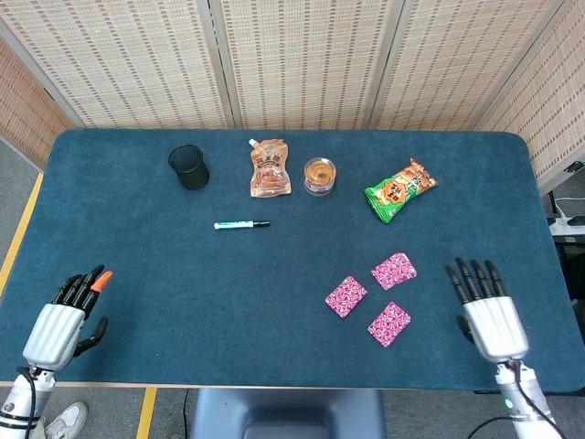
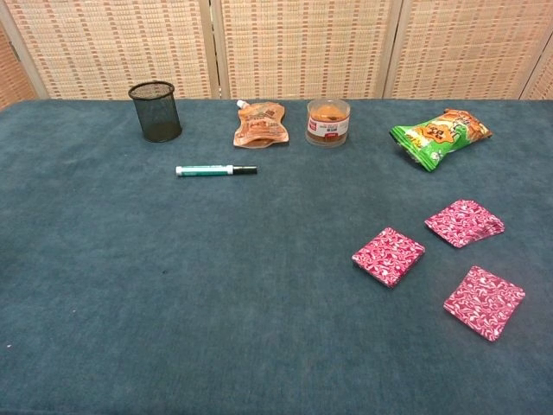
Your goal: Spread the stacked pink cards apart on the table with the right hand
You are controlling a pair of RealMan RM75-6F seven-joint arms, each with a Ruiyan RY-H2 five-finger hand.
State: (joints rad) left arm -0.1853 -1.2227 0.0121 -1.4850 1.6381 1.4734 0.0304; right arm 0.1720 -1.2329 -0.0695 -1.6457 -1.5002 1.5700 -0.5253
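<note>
Cards [image 2: 388, 256], pink with a dense white and dark swirl pattern, square-cornered, lying flat in three separate piles on the blue table [image 1: 137, 265]. No print legible on them. Taking the middle-left pile as the landmark: a second pile [image 2: 464, 222] up and to its right, slightly fanned at the edge, a third [image 2: 484, 301] down and to its right, all three apart with bare cloth between.

Right hand [image 1: 484, 306] well to the right of the landmark pile, past the other two, palm down near the table's near edge, fingers [image 1: 468, 279] straight, slightly splayed, pointing away from the robot, holding nothing and touching no card. Seen only in the head view.

Farther back from the landmark pile, a green snack bag [image 2: 439, 136] with orange picture, lettering too small to read. Back and left, a clear round tub [image 2: 328, 120] with a red label, text unreadable, and beside it an orange spouted pouch [image 2: 258, 124] with dark printing, also illegible. Left of the pile, a green-and-white marker [image 2: 215, 170] lying lengthwise with a black cap. Beyond that, a black mesh cup [image 2: 155, 111] standing upright.

Left hand [image 1: 62, 322] far left of the landmark pile at the near table corner, fingers loosely extended and close together, one tip orange, empty.
</note>
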